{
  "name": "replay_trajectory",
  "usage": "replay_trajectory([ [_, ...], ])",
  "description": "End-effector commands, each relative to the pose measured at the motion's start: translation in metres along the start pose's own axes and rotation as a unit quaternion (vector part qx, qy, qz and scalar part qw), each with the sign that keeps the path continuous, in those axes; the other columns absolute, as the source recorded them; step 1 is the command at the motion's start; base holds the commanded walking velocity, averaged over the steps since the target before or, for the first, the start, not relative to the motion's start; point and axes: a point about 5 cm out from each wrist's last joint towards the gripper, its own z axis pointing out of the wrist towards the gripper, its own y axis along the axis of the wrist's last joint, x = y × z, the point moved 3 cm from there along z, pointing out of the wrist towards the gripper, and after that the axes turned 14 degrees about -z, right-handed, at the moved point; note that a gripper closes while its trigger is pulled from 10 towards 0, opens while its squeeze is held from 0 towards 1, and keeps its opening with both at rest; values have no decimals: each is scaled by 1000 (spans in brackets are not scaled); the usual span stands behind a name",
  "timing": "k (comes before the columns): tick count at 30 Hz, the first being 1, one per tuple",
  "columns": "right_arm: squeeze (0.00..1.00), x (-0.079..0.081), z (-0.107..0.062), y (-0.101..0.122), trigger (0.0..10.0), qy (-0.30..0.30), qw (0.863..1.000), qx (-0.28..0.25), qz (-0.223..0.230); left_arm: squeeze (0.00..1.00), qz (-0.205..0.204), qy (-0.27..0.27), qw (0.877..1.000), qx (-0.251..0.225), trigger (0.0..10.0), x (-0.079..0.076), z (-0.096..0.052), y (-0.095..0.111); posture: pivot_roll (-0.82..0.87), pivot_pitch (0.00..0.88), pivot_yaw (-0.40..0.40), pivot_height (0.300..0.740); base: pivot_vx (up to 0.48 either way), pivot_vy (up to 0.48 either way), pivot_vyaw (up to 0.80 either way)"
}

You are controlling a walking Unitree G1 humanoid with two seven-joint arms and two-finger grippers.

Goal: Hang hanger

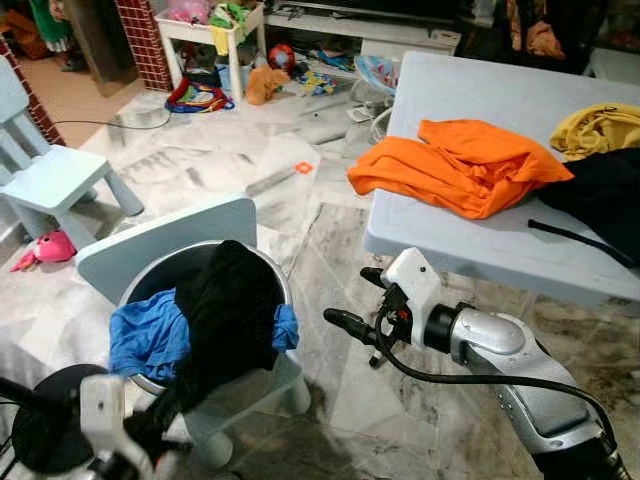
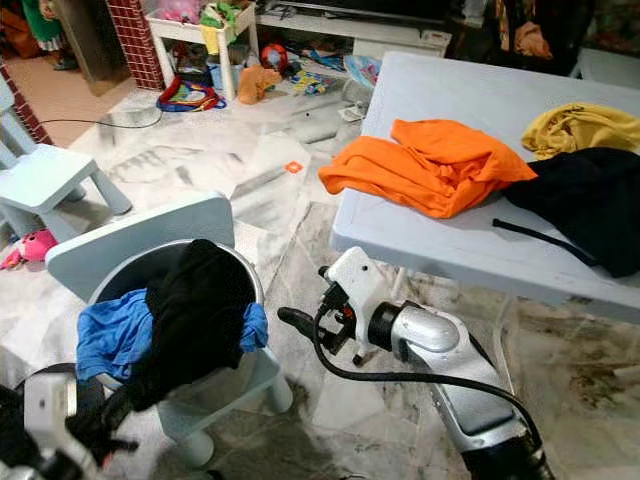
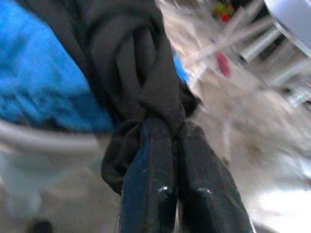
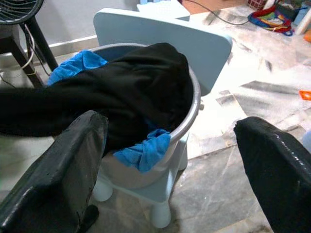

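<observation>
A black garment (image 1: pixel 225 320) is clamped in the left pincer (image 3: pixel 167 141) over the metal basin (image 4: pixel 187 121); the right pincer (image 4: pixel 170 160) is held wide beside the basin. A steady upward lift is advised.

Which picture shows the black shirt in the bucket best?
The right wrist view: the black garment drapes whole over the metal basin. Both eye views show it from above, trailing toward the left gripper. The left wrist view shows a bunched fold pinched between the fingers.
</observation>
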Motion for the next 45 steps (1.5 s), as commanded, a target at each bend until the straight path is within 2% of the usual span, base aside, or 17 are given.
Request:
replay_trajectory([
  [1,0,1,1,-1,10000,4,1000,2,-7,0,-11,-17,999,44,0,0,-4,-15,-65,85,-34,740,0,0,0],
  [7,0,5,0,-5,10000,10,1000,5,-13,0,6,-39,987,157,0,-1,-17,-39,-70,83,-34,740,0,0,0],
  [9,0,4,0,-6,10000,9,1000,6,-15,0,78,-19,974,210,0,15,-21,-47,-74,84,-31,740,0,0,0],
  [14,0,2,0,-7,10000,4,1000,8,-17,0,147,-31,951,269,0,22,-21,-51,-75,84,-29,740,0,0,0],
  [15,0,2,0,-8,10000,3,1000,9,-17,0,172,-33,940,292,7725,23,-22,-52,-76,84,-28,740,0,0,0],
  [16,0,2,0,-8,10000,3,1000,9,-17,0,172,-33,940,292,7725,23,-22,-52,-76,84,-28,740,0,0,0],
  [17,0,2,0,-9,10000,3,1000,10,-17,667,200,-38,926,317,10000,24,-23,-53,-73,85,-28,740,0,0,0],
  [18,0,3,0,-10,10000,2,1000,11,-16,1000,231,-52,905,354,10000,24,-28,-59,-74,85,-28,740,0,0,0],
  [19,0,3,0,-10,10000,2,1000,11,-16,1000,231,-52,905,354,10000,24,-28,-59,-74,85,-28,740,0,0,0],
  [21,0,3,0,-10,10000,3,1000,11,-19,1000,280,-91,833,469,10000,26,-54,-79,-73,87,-28,740,0,0,0],
  [25,0,3,1,-10,10000,3,1000,10,-21,1000,318,-81,805,495,10000,37,-62,-80,-74,86,-27,740,0,0,0],
  [31,0,1,1,-11,10000,0,1000,11,-22,1000,348,-68,803,479,10000,48,-55,-71,-73,89,-26,740,0,0,0],
  [35,0,2,2,-12,10000,-1,1000,11,-23,1000,361,-19,885,294,10000,51,-3,-27,-70,91,-28,740,0,0,0],
  [36,0,3,3,-12,10000,0,1000,12,-24,1000,353,0,915,195,10000,40,26,10,-71,89,-30,740,0,0,0],
  [37,0,3,3,-12,10000,0,1000,11,-25,1000,347,7,925,154,10000,32,38,30,-77,89,-31,740,0,0,0],
  [41,0,3,3,-11,10000,1,999,11,-32,1000,347,10,938,-4,10000,-12,79,97,-90,90,-30,740,0,0,0],
  [45,0,1,2,-12,10000,-6,999,14,-32,1000,331,19,941,-73,10000,-29,110,112,-100,95,-28,740,0,0,0],
])
